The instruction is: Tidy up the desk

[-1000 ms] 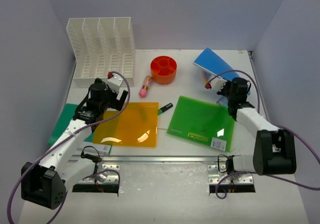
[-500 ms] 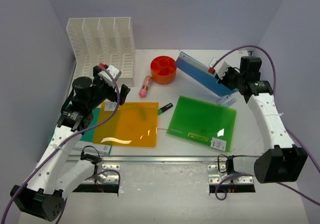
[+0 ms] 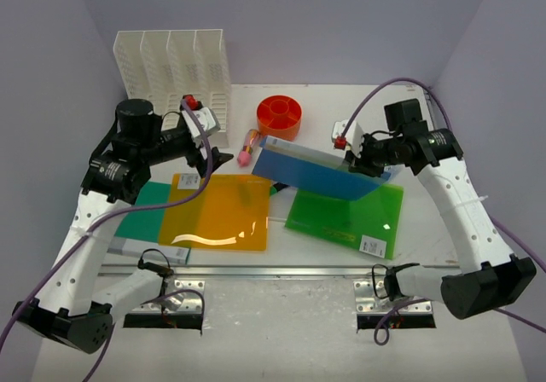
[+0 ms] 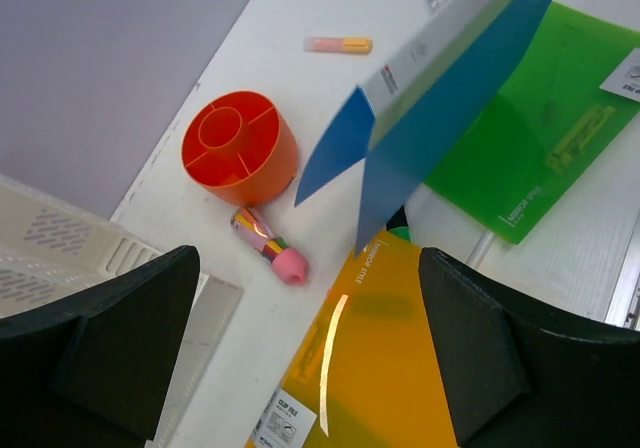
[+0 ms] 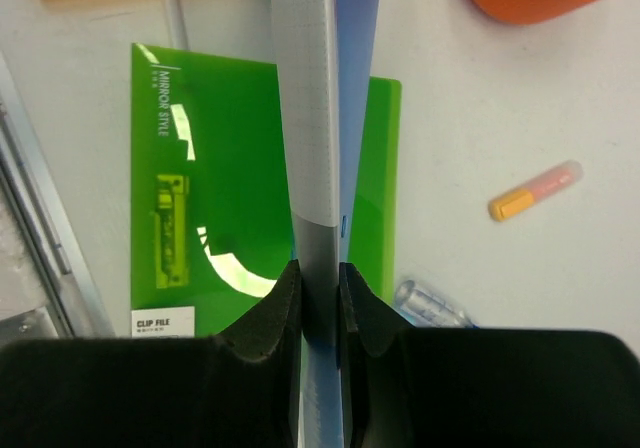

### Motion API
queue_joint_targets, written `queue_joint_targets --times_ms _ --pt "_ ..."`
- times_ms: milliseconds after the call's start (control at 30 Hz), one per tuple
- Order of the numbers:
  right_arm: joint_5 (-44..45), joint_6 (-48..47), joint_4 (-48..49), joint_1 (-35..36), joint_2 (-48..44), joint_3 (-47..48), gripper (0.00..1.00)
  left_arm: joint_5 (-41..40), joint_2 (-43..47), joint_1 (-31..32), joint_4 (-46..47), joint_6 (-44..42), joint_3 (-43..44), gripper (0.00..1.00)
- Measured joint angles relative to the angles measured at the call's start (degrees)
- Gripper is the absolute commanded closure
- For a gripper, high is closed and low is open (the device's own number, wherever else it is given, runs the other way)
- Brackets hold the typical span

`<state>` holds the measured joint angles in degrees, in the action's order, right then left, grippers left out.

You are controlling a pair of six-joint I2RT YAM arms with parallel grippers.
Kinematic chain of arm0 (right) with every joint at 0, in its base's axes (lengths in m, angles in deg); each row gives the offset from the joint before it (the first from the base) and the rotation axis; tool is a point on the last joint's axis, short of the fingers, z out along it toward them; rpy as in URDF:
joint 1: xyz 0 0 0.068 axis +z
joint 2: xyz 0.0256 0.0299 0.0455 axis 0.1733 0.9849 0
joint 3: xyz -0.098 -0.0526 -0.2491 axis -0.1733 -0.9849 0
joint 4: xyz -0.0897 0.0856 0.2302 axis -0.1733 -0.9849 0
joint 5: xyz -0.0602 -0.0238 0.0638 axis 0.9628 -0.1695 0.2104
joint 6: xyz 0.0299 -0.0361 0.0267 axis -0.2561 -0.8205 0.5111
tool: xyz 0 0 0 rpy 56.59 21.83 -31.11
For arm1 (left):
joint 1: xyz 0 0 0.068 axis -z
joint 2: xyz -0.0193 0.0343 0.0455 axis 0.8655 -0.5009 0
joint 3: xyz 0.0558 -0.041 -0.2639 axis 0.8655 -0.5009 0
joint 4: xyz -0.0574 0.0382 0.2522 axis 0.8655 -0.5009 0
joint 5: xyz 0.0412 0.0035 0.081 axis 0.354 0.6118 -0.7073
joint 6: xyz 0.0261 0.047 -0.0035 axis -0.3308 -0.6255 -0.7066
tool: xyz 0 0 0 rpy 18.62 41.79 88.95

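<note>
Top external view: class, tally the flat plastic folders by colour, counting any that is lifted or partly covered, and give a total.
blue folder: 1
green folder: 1
orange folder: 1
teal folder: 1
Total: 4

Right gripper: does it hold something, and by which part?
The right gripper is shut on the blue folder, pinching its edge at one end. The left gripper is open, holding nothing.
</note>
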<state>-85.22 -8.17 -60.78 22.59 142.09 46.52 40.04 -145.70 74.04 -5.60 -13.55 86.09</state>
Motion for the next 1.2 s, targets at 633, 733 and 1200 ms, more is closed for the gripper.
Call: queue_joint_targets --times_ms 633,733,1200 --pt "7.0 6.6 -4.0 14.5 -0.3 0.0 1.00 -6.1 -12.2 24.6 -11.5 -9.8 4.3 0.36" --pt "7.0 7.2 -4.3 14.6 -0.3 0.0 1.00 -7.7 -13.4 25.3 -9.1 -9.3 3.3 0.44" --pt "4.0 7.3 -5.9 14.7 -1.7 0.0 0.82 -11.0 -17.0 25.3 -4.0 -7.4 -1.8 0.94"
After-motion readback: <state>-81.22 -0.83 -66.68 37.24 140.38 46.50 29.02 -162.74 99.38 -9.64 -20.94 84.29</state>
